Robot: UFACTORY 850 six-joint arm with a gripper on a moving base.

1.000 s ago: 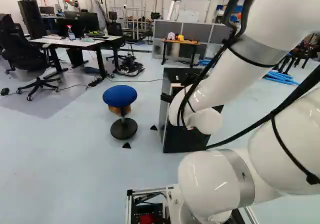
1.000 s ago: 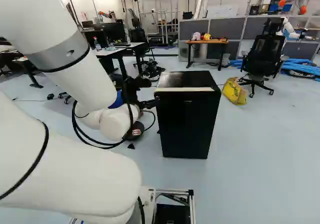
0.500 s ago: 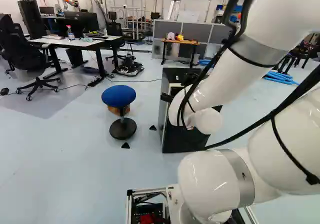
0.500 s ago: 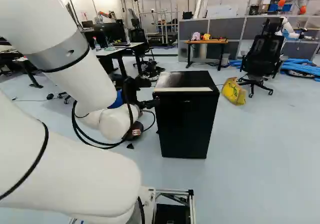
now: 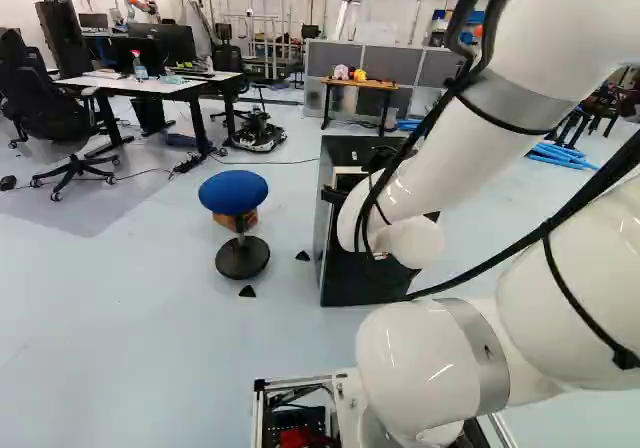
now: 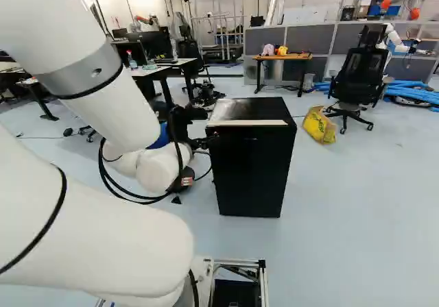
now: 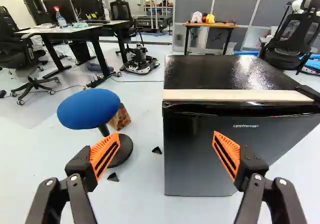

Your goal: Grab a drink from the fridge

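Note:
In the right base view my gripper (image 6: 181,120) is at the near left edge of the black fridge (image 6: 252,173), partly hidden by my arm. The wrist view shows the gripper (image 7: 166,149) wide open, nothing between its orange pads. One finger stands over the front of the fridge (image 7: 205,159), the other over the floor on the blue stool's side; whether the gripper touches the fridge I cannot tell. The fridge door looks closed, a pale strip running along its top edge. No drink is in sight.
A blue stool (image 5: 234,194) stands beside the fridge, with small black wedges (image 5: 247,291) on the floor near it. Farther back are a white desk (image 5: 150,83), an orange-topped table (image 6: 283,57), an office chair (image 6: 360,81), a yellow bag (image 6: 319,125) and another robot (image 6: 400,41).
The base has moved: the fridge and stool slide slightly left in both base views, more than the far furniture. Against its lowest joint my arm keeps its pose.

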